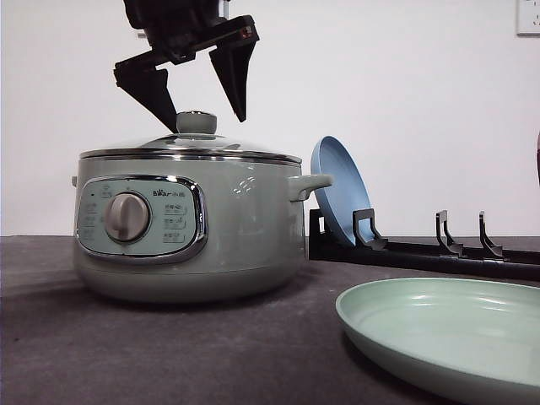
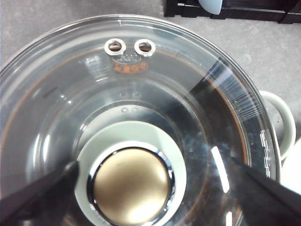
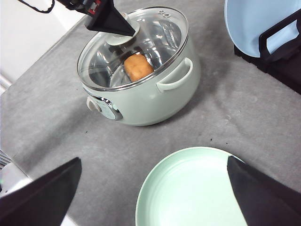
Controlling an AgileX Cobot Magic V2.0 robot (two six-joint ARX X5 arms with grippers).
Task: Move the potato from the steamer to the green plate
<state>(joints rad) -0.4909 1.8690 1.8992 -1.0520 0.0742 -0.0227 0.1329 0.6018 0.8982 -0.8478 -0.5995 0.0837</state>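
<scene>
Front: left gripper [image 1: 196, 84] spread open just above the lid knob [image 1: 197, 123] of the steamer [image 1: 190, 224]; lid-lifting step. Left wrist: fingers straddle the knob; next, descend and close. Right wrist: right gripper [image 3: 153, 188] open over green plate [image 3: 188, 188]; potato [image 3: 138, 67] inside under lid.

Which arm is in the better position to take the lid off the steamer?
Left. The left gripper hangs open right above the lid knob, fingers either side. The right gripper is open over the green plate.
</scene>
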